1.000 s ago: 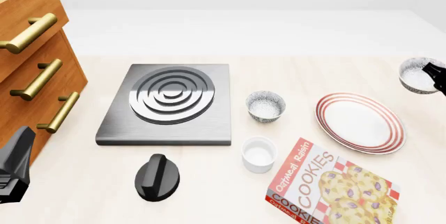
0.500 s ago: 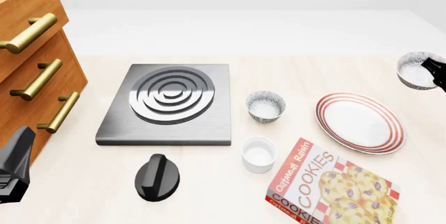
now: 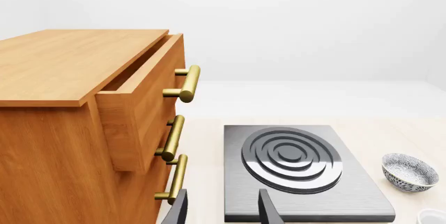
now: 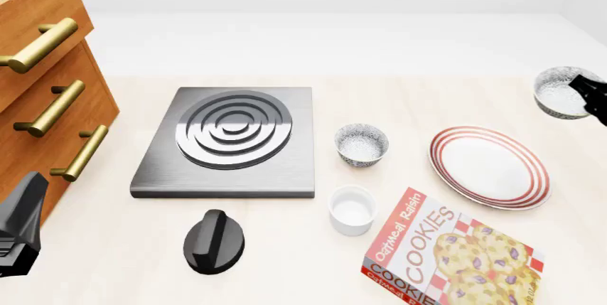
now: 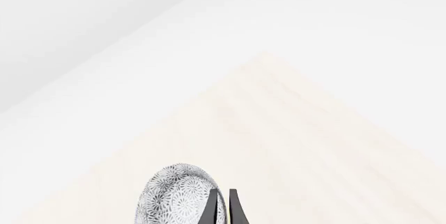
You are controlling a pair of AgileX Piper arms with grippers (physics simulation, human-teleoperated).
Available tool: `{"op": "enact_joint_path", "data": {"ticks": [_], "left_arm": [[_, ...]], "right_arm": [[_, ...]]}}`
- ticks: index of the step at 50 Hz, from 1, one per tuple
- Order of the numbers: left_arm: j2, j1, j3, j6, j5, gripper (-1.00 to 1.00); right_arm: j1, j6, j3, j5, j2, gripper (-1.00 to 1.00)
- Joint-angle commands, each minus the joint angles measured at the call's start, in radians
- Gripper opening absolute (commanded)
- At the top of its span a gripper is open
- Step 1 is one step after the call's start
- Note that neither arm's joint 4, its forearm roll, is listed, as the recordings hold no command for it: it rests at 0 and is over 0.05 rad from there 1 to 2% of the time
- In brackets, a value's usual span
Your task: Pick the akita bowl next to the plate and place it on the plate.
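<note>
Since the earlier frames the akita bowl [image 4: 561, 92] rises slightly and drifts away from the worktop's far right edge, pinched by its rim in the right hand [image 4: 590, 97]. It hangs beyond the plate [image 4: 490, 166], tilted, mouth facing left. Being round, it has no long axis. Risk: thin rim pinch slipping. Left hand [image 3: 221, 208] is spread, idle.

The plate [image 4: 490, 167] has an open top. A speckled bowl [image 4: 362, 143] and white cup [image 4: 352, 210] stand to its left, a cookie box [image 4: 453, 255] lies just near it.
</note>
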Motion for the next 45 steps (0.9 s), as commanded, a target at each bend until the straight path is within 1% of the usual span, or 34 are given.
{"op": "enact_joint_path", "data": {"ticks": [1, 45], "left_arm": [[0.0, 0.0, 0.0, 0.0, 0.0, 1.0], [0.0, 0.0, 0.0, 0.0, 0.0, 1.0]], "right_arm": [[0.015, 0.016, 0.012, 0.004, -0.025, -1.0], [0.087, 0.01, 0.078, -0.015, -0.055, -1.0]]}}
